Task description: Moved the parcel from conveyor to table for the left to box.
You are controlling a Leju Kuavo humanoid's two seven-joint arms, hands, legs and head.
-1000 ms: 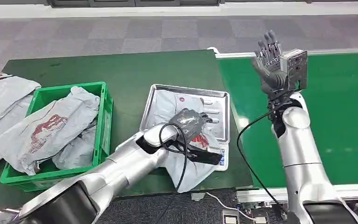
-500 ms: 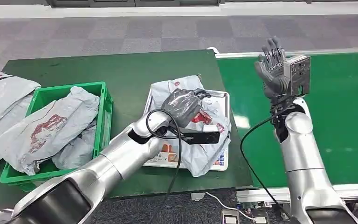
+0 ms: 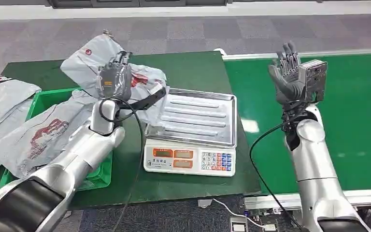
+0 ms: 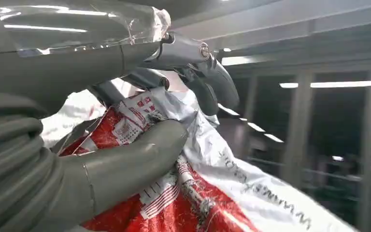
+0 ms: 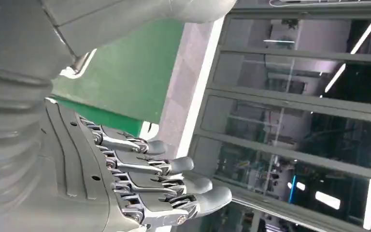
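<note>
The parcel (image 3: 89,58), a grey plastic mail bag with red print, hangs in the air above the far left part of the table (image 3: 183,72), between the crate and the scale. The left hand (image 3: 114,77) grips it, thumb and fingers pinching the crumpled film, as the left wrist view shows close up (image 4: 183,193). Just left of it and nearer sits a green crate (image 3: 43,99) with several more grey bags piled inside (image 3: 43,133); further bags lie on the table's left edge (image 3: 2,94). To the right of the held parcel stands a white scale (image 3: 191,157) with a bare steel tray (image 3: 198,116) and a keypad on its near face. The table is covered in dark green cloth. Right of it runs the brighter green conveyor (image 3: 357,106), and over its far part the right hand (image 3: 286,72) is raised upright, fingers straight and apart, holding nothing. Beyond the table lies grey carpet-tile floor (image 3: 174,31). A black cable (image 3: 261,159) loops beside the right arm.
</note>
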